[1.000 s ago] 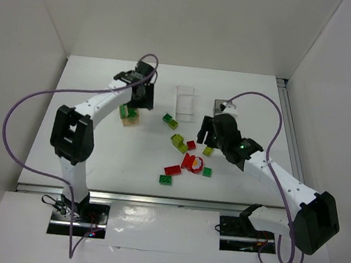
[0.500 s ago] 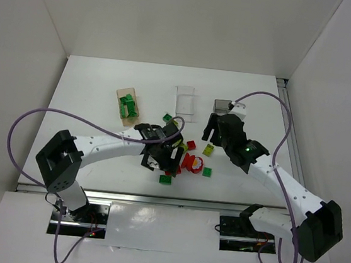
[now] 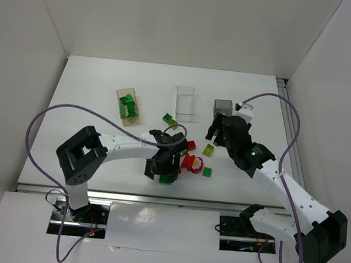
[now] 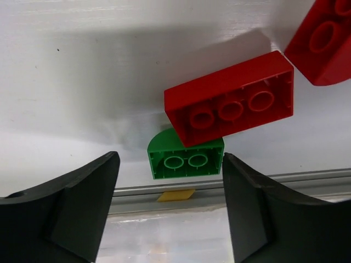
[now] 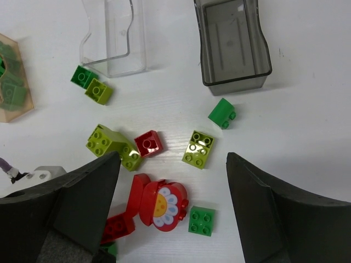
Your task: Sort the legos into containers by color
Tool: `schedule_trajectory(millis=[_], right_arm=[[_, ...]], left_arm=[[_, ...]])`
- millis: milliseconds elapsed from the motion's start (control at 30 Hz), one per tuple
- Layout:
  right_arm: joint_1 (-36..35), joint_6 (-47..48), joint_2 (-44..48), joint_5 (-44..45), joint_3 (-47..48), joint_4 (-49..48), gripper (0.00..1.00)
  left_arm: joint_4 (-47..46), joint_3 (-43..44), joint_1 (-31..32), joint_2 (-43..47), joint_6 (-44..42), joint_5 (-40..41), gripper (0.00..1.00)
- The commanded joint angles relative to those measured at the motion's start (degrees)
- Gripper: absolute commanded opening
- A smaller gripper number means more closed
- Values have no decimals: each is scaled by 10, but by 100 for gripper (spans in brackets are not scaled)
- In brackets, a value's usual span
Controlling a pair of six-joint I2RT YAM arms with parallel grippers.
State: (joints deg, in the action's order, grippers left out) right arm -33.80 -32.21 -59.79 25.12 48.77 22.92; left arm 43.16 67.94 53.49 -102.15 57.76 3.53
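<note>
Left gripper gapes wide, empty, straddling green brick; we judge: close low, clearing red brick at 1 o'clock.

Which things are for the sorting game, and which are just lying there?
For sorting: legos, orange bin, clear bin, grey bin, left gripper, right gripper.

Just there: purple cables, metal rail, yellow tag.
</note>
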Motion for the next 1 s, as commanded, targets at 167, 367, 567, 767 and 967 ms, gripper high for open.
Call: schedule_trajectory(millis=[167, 367, 567, 767, 967], right_arm=[[3, -9, 8, 12, -2, 9, 86], [3, -15, 2, 1, -2, -2, 86], [3, -9, -16, -5, 4, -14, 86], [3, -4, -16, -5, 15, -9, 86], [8, -4, -16, 0, 15, -9, 86]], left_arm=[[1, 25, 7, -31, 16, 28, 60], [66, 58, -14, 17, -3, 76, 36], [86, 98, -135, 62, -90, 118, 34], [95, 230, -288, -10, -179, 146, 36], [68, 337, -385, -88, -207, 156, 36]])
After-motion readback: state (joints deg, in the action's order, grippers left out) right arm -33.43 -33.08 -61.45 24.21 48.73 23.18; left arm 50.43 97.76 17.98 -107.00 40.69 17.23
